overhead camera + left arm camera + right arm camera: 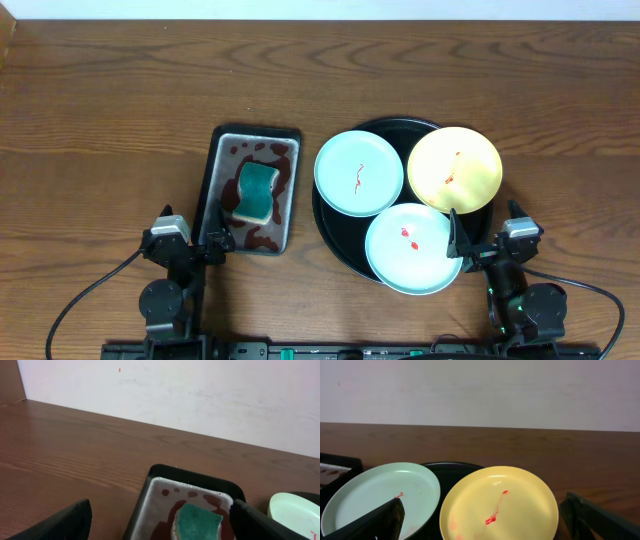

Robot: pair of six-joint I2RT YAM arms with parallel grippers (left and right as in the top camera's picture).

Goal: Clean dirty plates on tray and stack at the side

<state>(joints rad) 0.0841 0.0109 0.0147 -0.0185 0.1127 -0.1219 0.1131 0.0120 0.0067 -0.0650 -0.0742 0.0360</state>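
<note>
I counted two green plates (359, 174), one yellow plate (454, 168), one black tray (335, 240), left gripper (160, 522) and right gripper (487, 522) low, fingers apart.

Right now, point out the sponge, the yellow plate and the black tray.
sponge (257, 192): overhead view, middle of its green top.
yellow plate (455, 168): overhead view, centre of the plate.
black tray (403, 130): overhead view, bare floor near its far rim.

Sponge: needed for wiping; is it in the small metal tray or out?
In. The sponge lies flat inside the small metal tray, within its raised rim.
</note>
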